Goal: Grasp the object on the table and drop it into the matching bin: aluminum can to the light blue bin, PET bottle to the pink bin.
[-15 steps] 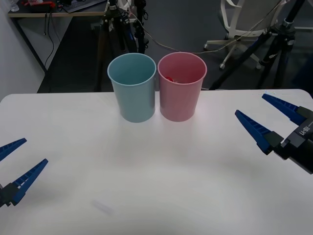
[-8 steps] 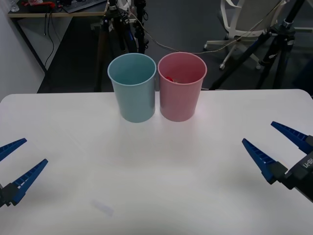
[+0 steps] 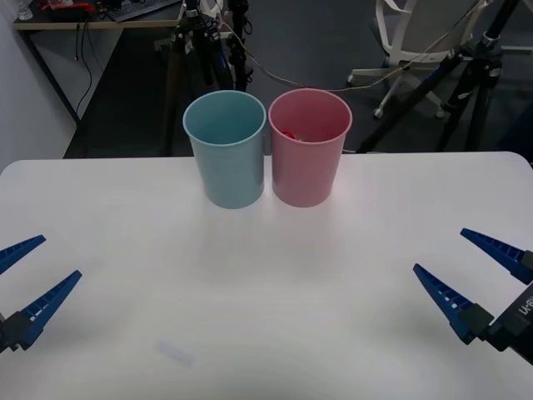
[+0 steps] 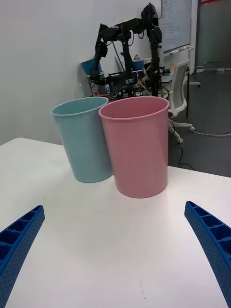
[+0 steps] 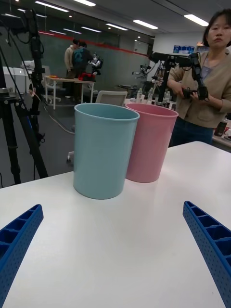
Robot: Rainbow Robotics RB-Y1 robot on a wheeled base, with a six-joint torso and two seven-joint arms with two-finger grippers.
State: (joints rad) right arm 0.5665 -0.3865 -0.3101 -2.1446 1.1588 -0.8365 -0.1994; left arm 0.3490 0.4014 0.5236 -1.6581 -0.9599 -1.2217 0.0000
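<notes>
White table [image 3: 266, 275], both grippers [image 3: 479, 268] wide open, empty.

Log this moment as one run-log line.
left gripper: open, idle, near-left | right gripper: open, empty, near-right | red cap: inside pink bin | light blue bin: upright

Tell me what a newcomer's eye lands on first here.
Two tall bins stand side by side at the table's far middle: the light blue bin and the pink bin, something red showing inside the pink one. Nearer, the left hand and right hand hover open at the table's sides.
</notes>
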